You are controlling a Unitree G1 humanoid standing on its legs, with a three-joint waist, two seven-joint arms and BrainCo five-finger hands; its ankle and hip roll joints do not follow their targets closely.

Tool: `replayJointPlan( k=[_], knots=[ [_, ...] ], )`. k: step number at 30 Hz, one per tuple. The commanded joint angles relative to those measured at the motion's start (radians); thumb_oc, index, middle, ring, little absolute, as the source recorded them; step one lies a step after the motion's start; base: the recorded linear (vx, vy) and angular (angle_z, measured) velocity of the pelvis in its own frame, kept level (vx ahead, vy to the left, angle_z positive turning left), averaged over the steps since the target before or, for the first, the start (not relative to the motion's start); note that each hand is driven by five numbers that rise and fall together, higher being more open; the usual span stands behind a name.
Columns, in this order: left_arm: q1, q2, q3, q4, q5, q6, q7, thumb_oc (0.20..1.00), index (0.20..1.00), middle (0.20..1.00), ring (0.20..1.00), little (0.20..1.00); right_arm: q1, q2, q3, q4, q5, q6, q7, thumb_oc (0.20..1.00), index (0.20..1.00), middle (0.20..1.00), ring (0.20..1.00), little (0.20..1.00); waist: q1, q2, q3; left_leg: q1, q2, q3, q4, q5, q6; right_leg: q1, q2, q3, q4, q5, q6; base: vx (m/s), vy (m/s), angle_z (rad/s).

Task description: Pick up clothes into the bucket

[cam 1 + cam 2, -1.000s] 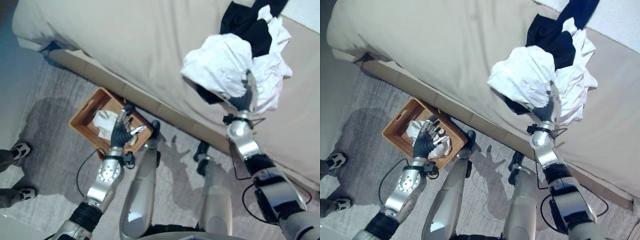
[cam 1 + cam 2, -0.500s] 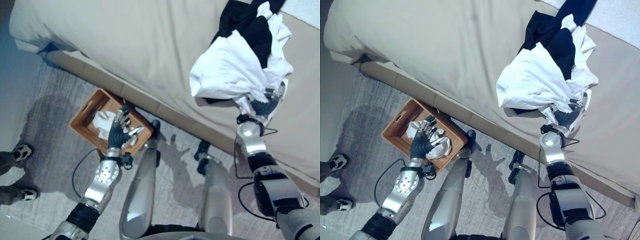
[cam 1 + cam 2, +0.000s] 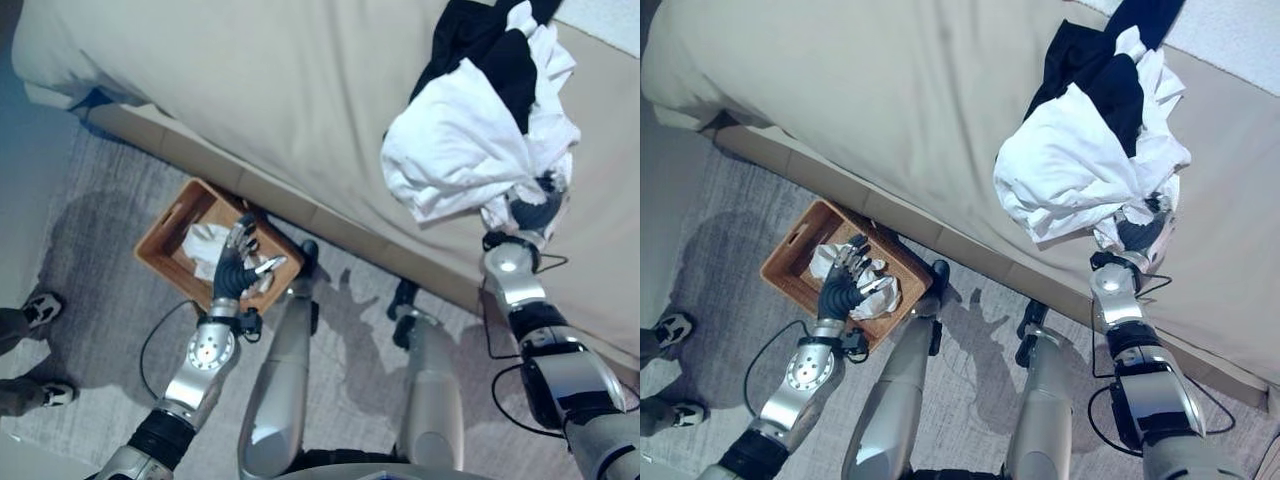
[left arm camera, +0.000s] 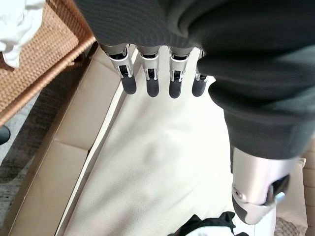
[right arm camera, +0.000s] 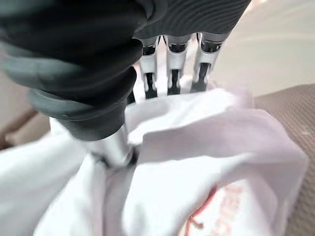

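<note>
Beige bed [image 3: 260, 90] (wooden base) over grey carpet [image 3: 90, 330].

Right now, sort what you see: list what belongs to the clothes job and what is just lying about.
Job:
- white garment, the right hand closing on it
- dark garment beside it on the bed
- wicker basket on the floor, white cloth already inside
- left hand, open above the basket

Lying about:
- beige bed cover
- grey carpet
- a person's shoes
</note>
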Motion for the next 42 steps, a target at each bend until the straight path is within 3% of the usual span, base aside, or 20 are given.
replayJointPlan(
  k=[1,6,7,8,9,10,14,22,25,26,27,28,31,32,34,38,42],
  knots=[
    [0.054,-0.013,0.024,-0.094,0.015,-0.05,-0.008,1.0,1.0,1.0,1.0,1.0,-0.021,-0.101,0.034,0.008,-0.05,0.02,0.034,0.2,0.2,0.2,0.2,0.2,0.017,0.011,-0.009,0.023,0.021,0.065,0.025,-0.07,0.026,0.033,-0.017,0.011,-0.028,0.081,0.024,0.0,0.0,0.0],
    [0.062,-0.016,0.039,-0.091,0.014,-0.049,-0.005,1.0,1.0,1.0,1.0,1.0,-0.021,-0.094,0.082,-0.03,-0.1,0.033,0.067,0.2,0.2,0.2,0.2,0.2,0.017,0.006,-0.009,0.026,0.021,0.067,0.021,-0.067,0.026,0.036,-0.016,0.008,-0.03,0.084,0.024,0.02,-0.006,0.0],
    [0.066,-0.017,0.038,-0.09,0.014,-0.048,-0.005,1.0,1.0,1.0,1.0,1.0,-0.017,-0.093,0.084,-0.029,-0.1,0.033,0.068,0.2,0.2,0.2,0.2,0.2,0.018,0.005,-0.009,0.046,0.023,0.061,0.029,-0.101,0.02,0.052,-0.013,0.02,-0.017,0.056,0.035,0.0,0.0,0.0],
    [0.063,-0.016,0.039,-0.095,0.012,-0.05,-0.007,1.0,1.0,1.0,1.0,1.0,-0.021,-0.098,0.106,-0.031,-0.129,0.042,0.081,0.2,0.2,0.2,0.2,0.2,0.017,0.003,-0.009,0.026,0.023,0.067,0.021,-0.068,0.025,0.037,-0.016,0.007,-0.03,0.084,0.024,0.08,-0.033,-0.01],
    [0.066,-0.017,0.038,-0.093,0.012,-0.049,-0.007,1.0,1.0,1.0,1.0,1.0,-0.018,-0.097,0.108,-0.03,-0.129,0.042,0.081,0.2,0.2,0.2,0.2,0.2,0.017,0.003,-0.009,0.046,0.025,0.061,0.027,-0.1,0.02,0.052,-0.013,0.018,-0.019,0.057,0.035,-0.07,0.014,-0.01],
    [0.065,-0.016,0.044,-0.097,0.015,-0.048,-0.008,1.0,1.0,1.0,1.0,1.0,-0.021,-0.106,0.123,-0.053,-0.158,0.052,0.09,0.2,0.2,0.2,0.2,0.2,0.016,0.0,-0.009,0.027,0.023,0.068,0.016,-0.065,0.024,0.038,-0.015,0.006,-0.035,0.086,0.025,0.0,0.0,0.0],
    [0.065,-0.019,0.053,-0.093,0.015,-0.045,-0.012,1.0,1.0,1.0,1.0,1.0,-0.008,-0.104,0.117,-0.073,-0.161,0.055,0.098,0.2,0.2,0.2,0.2,0.2,0.014,-0.006,-0.009,0.038,0.025,0.07,0.014,-0.066,0.024,0.049,-0.014,0.005,-0.04,0.087,0.025,-0.02,0.005,0.0],
    [0.067,-0.035,0.101,-0.063,0.022,-0.037,-0.018,1.0,1.0,1.0,1.0,1.0,0.178,-0.112,-0.034,-0.387,-0.172,0.022,0.078,0.2,0.2,0.2,0.2,0.2,-0.015,-0.037,-0.009,0.14,0.039,0.079,-0.001,-0.079,0.025,0.139,-0.011,0.009,-0.055,0.088,0.031,0.02,-0.004,-0.02],
    [0.059,-0.038,0.115,-0.043,0.021,-0.039,-0.027,1.0,1.0,1.0,1.0,1.0,0.264,-0.098,-0.13,-0.517,-0.149,-0.025,0.063,0.2,0.2,0.2,0.2,0.2,-0.027,-0.049,-0.009,0.211,0.045,0.082,-0.019,-0.083,0.026,0.211,-0.012,0.008,-0.075,0.092,0.036,0.06,-0.021,-0.03],
    [0.052,-0.042,0.129,-0.032,0.02,-0.037,-0.034,1.0,1.0,1.0,1.0,1.0,0.311,-0.082,-0.186,-0.607,-0.112,-0.074,0.08,0.2,0.2,0.2,0.2,0.2,-0.034,-0.056,-0.012,0.25,0.05,0.082,-0.033,-0.083,0.025,0.253,-0.012,0.008,-0.09,0.093,0.038,0.04,-0.019,-0.07],
    [0.052,-0.041,0.127,-0.032,0.02,-0.037,-0.035,1.0,1.0,1.0,1.0,1.0,0.315,-0.081,-0.189,-0.61,-0.111,-0.073,0.082,0.2,0.2,0.2,0.2,0.2,-0.033,-0.056,-0.009,0.256,0.05,0.082,-0.036,-0.082,0.025,0.258,-0.012,0.007,-0.092,0.094,0.038,0.1,-0.041,-0.09],
    [0.049,-0.048,0.134,-0.013,0.008,-0.036,-0.046,1.0,1.0,1.0,1.0,1.0,0.344,-0.055,-0.229,-0.654,-0.025,-0.131,0.113,0.2,0.2,0.2,0.2,0.2,-0.036,-0.062,-0.033,0.288,0.052,0.082,-0.054,-0.081,0.024,0.294,-0.012,0.001,-0.113,0.095,0.039,0.06,-0.024,-0.06],
    [0.055,-0.055,0.145,0.004,-0.007,-0.033,-0.063,1.0,1.0,1.0,1.0,1.0,0.368,-0.045,-0.264,-0.712,0.027,-0.169,0.147,0.2,0.2,0.2,0.2,0.2,-0.04,-0.067,-0.054,0.325,0.055,0.084,-0.077,-0.079,0.023,0.328,-0.009,-0.003,-0.134,0.097,0.04,0.09,-0.022,-0.06],
    [0.058,-0.067,0.162,0.023,-0.028,-0.027,-0.081,1.0,1.0,1.0,1.0,1.0,0.377,-0.032,-0.292,-0.775,0.098,-0.208,0.196,0.2,0.2,0.2,0.2,0.2,-0.043,-0.072,-0.085,0.358,0.061,0.086,-0.098,-0.078,0.02,0.359,-0.005,-0.006,-0.156,0.098,0.043,0.1,-0.025,-0.08],
    [0.061,-0.067,0.167,0.027,-0.034,-0.026,-0.092,1.0,1.0,1.0,1.0,1.0,0.381,-0.029,-0.297,-0.786,0.128,-0.218,0.219,0.2,0.2,0.2,0.2,0.2,-0.042,-0.072,-0.094,0.377,0.064,0.086,-0.111,-0.076,0.019,0.377,-0.003,-0.008,-0.166,0.099,0.044,0.09,-0.025,-0.06],
    [0.073,-0.08,0.18,0.06,-0.072,-0.012,-0.145,1.0,1.0,1.0,1.0,1.0,0.338,-0.019,-0.297,-0.812,0.324,-0.282,0.329,0.2,0.2,0.2,0.2,0.2,-0.041,-0.079,-0.154,0.458,0.078,0.092,-0.168,-0.063,0.016,0.443,0.008,-0.014,-0.216,0.11,0.045,0.09,-0.02,-0.02],
    [0.079,-0.092,0.18,0.087,-0.079,0.0,-0.17,1.0,1.0,1.0,1.0,1.0,0.296,-0.027,-0.264,-0.819,0.387,-0.285,0.382,0.2,0.2,0.2,0.2,0.2,-0.042,-0.087,-0.195,0.507,0.082,0.097,-0.208,-0.054,0.012,0.484,0.021,-0.016,-0.251,0.116,0.047,0.08,-0.021,-0.08]
  ],
)
